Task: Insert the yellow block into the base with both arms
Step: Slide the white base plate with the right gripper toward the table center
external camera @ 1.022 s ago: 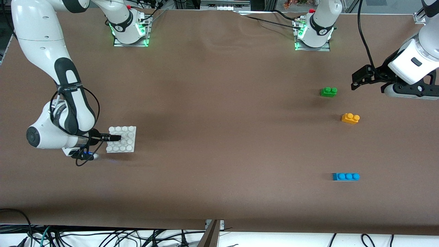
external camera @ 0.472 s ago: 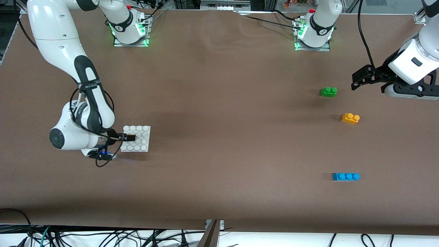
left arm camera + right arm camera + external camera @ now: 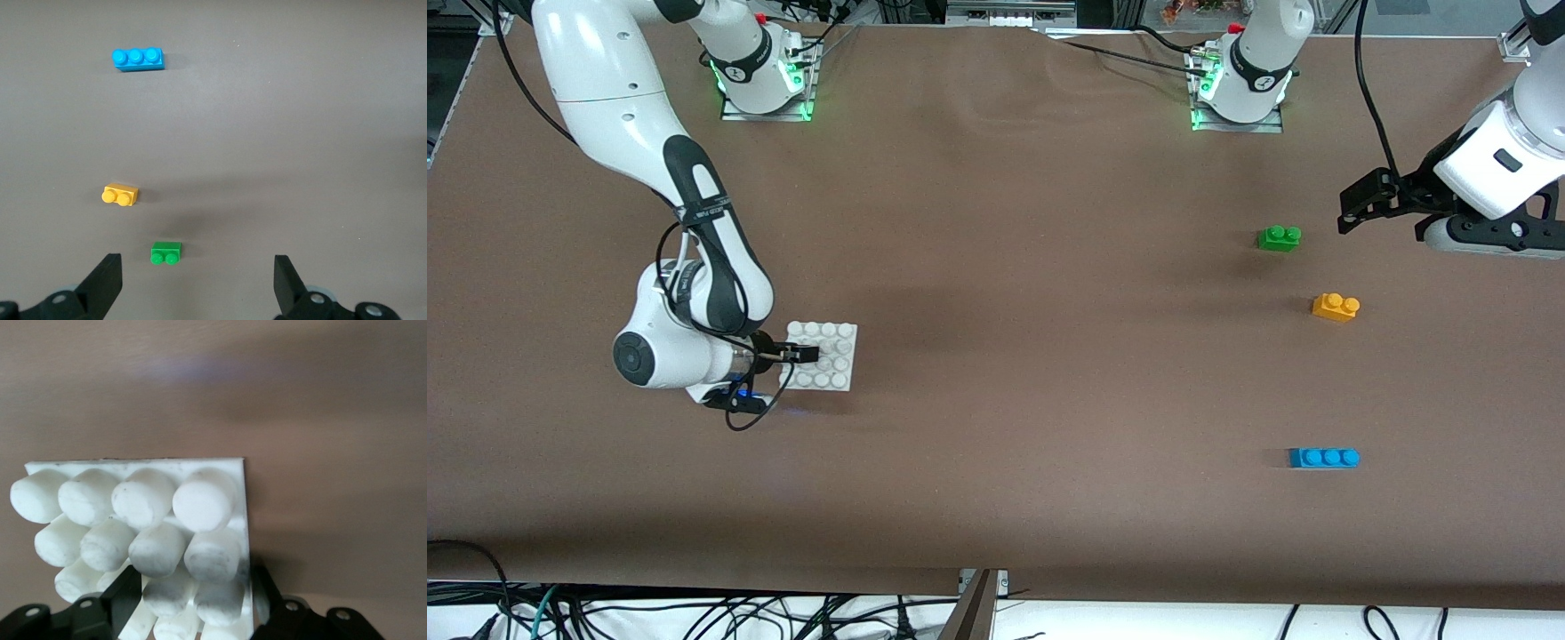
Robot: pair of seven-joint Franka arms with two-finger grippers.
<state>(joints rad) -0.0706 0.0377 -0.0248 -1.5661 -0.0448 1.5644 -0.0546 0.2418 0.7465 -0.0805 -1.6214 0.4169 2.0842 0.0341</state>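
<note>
The base (image 3: 824, 356), a white square plate with a four-by-four grid of round studs, is gripped at its edge by the right gripper (image 3: 800, 353), whose jaws are closed on the plate toward the right arm's end of the brown table (image 3: 996, 498). In the right wrist view the base (image 3: 143, 533) fills most of the lower frame, and one black finger is seen pressed in among the studs, the other against the outside of the edge that is clamped.

The yellow block (image 3: 1336, 307) is seen lying on the table toward the left arm's end, well apart from the base, with its two studs up. A green brick (image 3: 1280, 237) is placed farther from the front camera than the yellow block, and a blue three-stud brick (image 3: 1324, 458) nearer to it. None of the three bricks is touched by anything.

The left gripper (image 3: 1356, 206) is held in the air beside the green brick, toward the left arm's end of the table, with its jaws spread wide and nothing between them. From the left wrist view the yellow block (image 3: 120, 195), the green brick (image 3: 165, 253) and the blue three-stud brick (image 3: 138, 59) are shown below, with the two fingertips (image 3: 103, 283) set far apart at the frame's edge.
</note>
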